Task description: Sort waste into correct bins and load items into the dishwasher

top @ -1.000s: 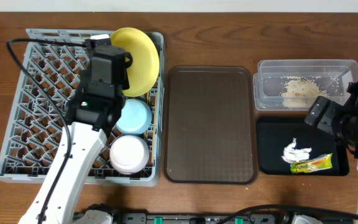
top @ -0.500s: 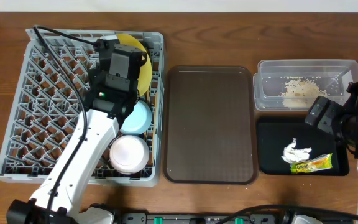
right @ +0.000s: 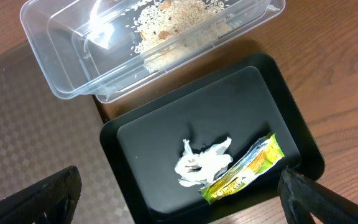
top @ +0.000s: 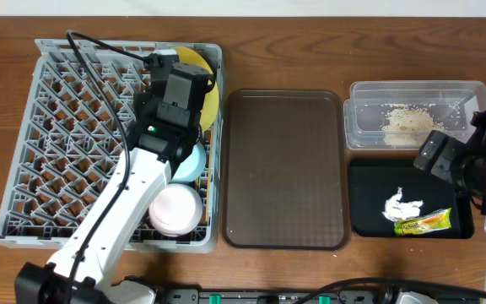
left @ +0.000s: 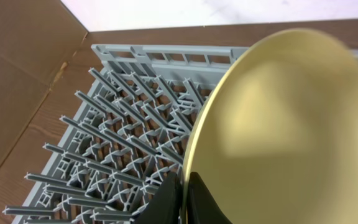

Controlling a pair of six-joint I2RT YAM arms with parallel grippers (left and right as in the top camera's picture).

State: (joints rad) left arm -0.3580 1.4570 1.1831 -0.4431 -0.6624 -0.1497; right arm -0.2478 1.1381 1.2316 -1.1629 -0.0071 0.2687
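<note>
One yellow plate [left: 278, 137] stands on edge in the far right corner of the grey rack [top: 57, 127], pinched by the left gripper [left: 184, 193], while the right gripper [right: 179, 186] hangs wide open over the black tray [right: 135, 143].

A big wooden table [top: 285, 51] fills almost the whole view from above. Its top is warm brown, with darker wavy lines running along it. A brown serving tray [top: 285, 169] lies flat in the middle of the table. Past the far edge of the table runs a thin pale strip [top: 310, 7]; it may be a wall or a floor. The left wrist view shows it plain and whitish. At the left end of the table is a flat brown board [left: 17, 37] like cardboard, with a crease across it. At the near edge of the table is a dark bar [top: 251, 297] with small green bits. The light is soft and even, and the wood shines a little.
</note>
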